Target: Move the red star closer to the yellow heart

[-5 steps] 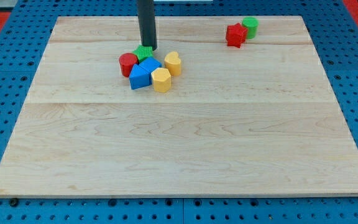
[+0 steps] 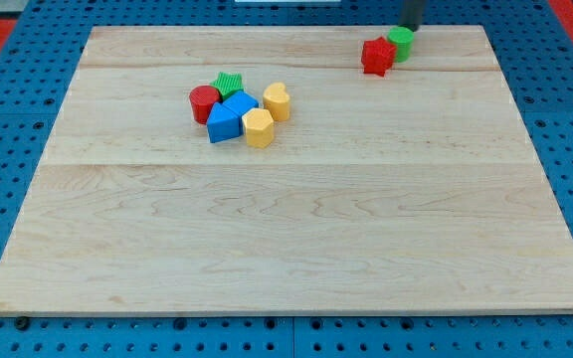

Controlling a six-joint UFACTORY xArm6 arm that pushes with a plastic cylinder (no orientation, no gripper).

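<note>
Now my tip (image 2: 409,28) sits at the far edge of the board (image 2: 296,259), towards its far right corner, just behind the green cylinder (image 2: 400,42) and close to the red star (image 2: 376,56). Only the lowest stub of the rod shows, since the view's top cuts off the rest, and I cannot tell whether the tip touches the green cylinder or stands just clear of it. There is no hand here to open or close, only the bare rod end, holding nothing.

The red star lies near the far right corner, touching or all but touching the green cylinder on its right. The yellow heart (image 2: 277,101) is well apart from it, towards the far left of centre, on the right side of a tight cluster: a red cylinder (image 2: 204,102), a green star (image 2: 230,84), two blue blocks (image 2: 232,114) whose shapes I cannot quite settle, and a yellow hexagon (image 2: 258,128).

I judge the step in hand to be the approach: getting behind the star on the side away from the heart. The next move calls for a push towards the left and a little towards the near edge. The green cylinder lies between tip and star, so it may ride along or knock the star off line; going round it seems cleaner
</note>
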